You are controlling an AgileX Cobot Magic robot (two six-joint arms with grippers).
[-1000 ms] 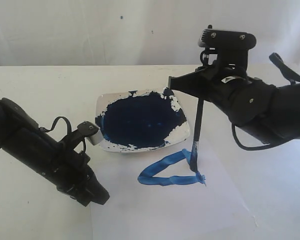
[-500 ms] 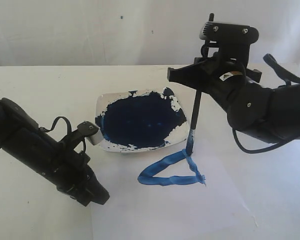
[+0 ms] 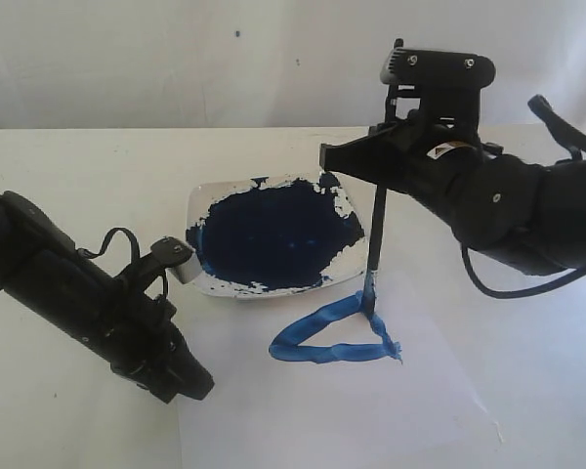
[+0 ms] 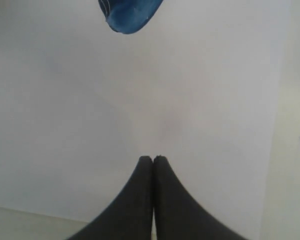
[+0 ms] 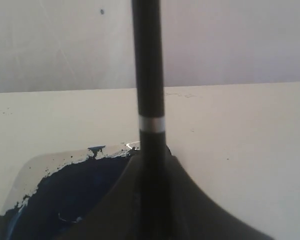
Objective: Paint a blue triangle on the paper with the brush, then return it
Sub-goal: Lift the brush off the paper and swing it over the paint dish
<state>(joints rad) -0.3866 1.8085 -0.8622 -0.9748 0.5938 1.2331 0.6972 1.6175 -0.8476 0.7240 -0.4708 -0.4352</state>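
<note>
My right gripper [image 3: 366, 168] is shut on the brush [image 3: 375, 244], which it holds nearly upright. The paint-darkened tip touches the top corner of the blue triangle [image 3: 317, 337], a closed outline on the paper [image 3: 371, 410]. In the right wrist view the black handle with its silver band [image 5: 149, 75] rises between the fingers of that gripper [image 5: 152, 162]. My left gripper [image 3: 190, 381] is shut and empty, low at the paper's left edge. The left wrist view has its closed gripper [image 4: 153, 159] over the paper [image 4: 205, 100], with one triangle corner [image 4: 130, 15] beyond.
A white square dish [image 3: 200, 200] holding a dark navy paint pool [image 3: 273, 234] sits just behind the paper; its rim [image 5: 40, 162] also shows in the right wrist view. A pale wall backs the white table [image 3: 78, 176].
The brush tip has travelled from the triangle's right-hand corner up along its right side to the top corner, and the right gripper shifted left. The left arm has not moved.
</note>
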